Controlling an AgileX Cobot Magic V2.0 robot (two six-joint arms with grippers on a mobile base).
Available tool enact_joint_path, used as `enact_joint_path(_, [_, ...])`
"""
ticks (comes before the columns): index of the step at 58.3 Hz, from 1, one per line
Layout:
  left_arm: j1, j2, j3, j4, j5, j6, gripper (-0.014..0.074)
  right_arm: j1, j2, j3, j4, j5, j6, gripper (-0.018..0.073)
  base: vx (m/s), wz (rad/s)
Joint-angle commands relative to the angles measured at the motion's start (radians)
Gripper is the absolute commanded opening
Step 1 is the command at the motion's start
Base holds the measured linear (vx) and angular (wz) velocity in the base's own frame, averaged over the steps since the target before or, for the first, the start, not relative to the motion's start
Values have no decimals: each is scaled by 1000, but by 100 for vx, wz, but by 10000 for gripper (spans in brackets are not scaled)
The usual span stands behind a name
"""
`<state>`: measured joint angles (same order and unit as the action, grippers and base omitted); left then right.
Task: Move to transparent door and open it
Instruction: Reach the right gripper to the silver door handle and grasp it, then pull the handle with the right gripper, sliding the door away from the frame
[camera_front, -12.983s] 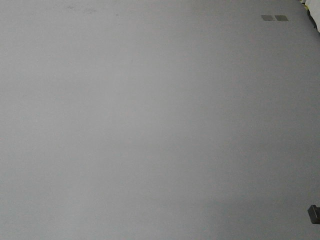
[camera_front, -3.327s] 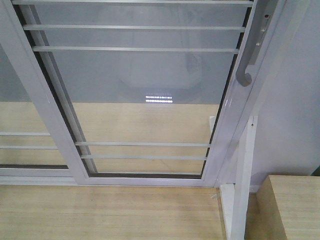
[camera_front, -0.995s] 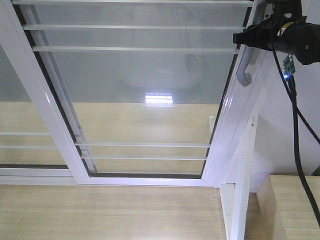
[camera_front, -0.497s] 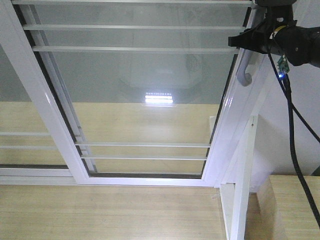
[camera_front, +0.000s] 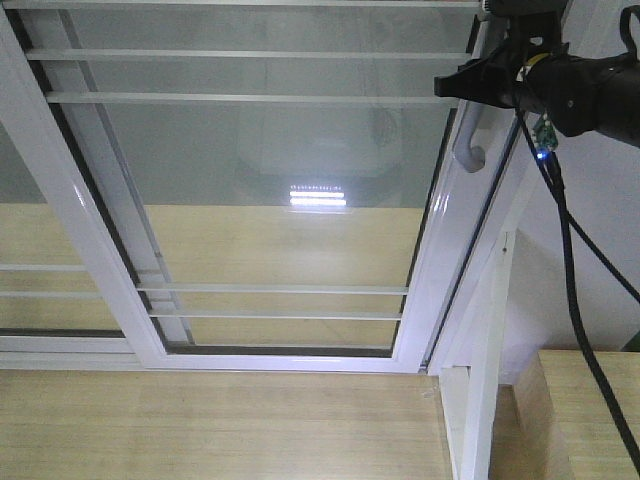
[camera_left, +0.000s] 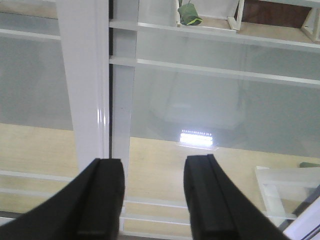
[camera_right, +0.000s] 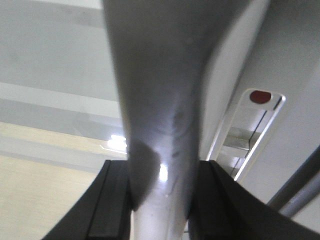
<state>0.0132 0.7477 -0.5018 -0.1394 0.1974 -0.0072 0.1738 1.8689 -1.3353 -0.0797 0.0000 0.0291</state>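
Slides door left of its earlier spot, right gripper clamped around the upright handle on door's right frame; holds left gripper parted, empty.

Transparent door: white-framed glass (curved grey handle); upright; slightly ajar

Black blocky right pincer, thick black cable (blue light).
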Motion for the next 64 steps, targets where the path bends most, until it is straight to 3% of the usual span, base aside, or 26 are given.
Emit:
enact_joint_path(1, [-5,-2,-26,-10,-76,1,419,49,-57,-36,3,-116,0,289,0,0])
enact_joint_path(14, [-5,-2,-26,-11,-76,1,419,80,-57,-36,3,-127,32,289,0,0])
enact_joint_path(64, [-5,-2,-26,-45,-72,0,419,351,-5,-36,29,-243,53,289,0,0])
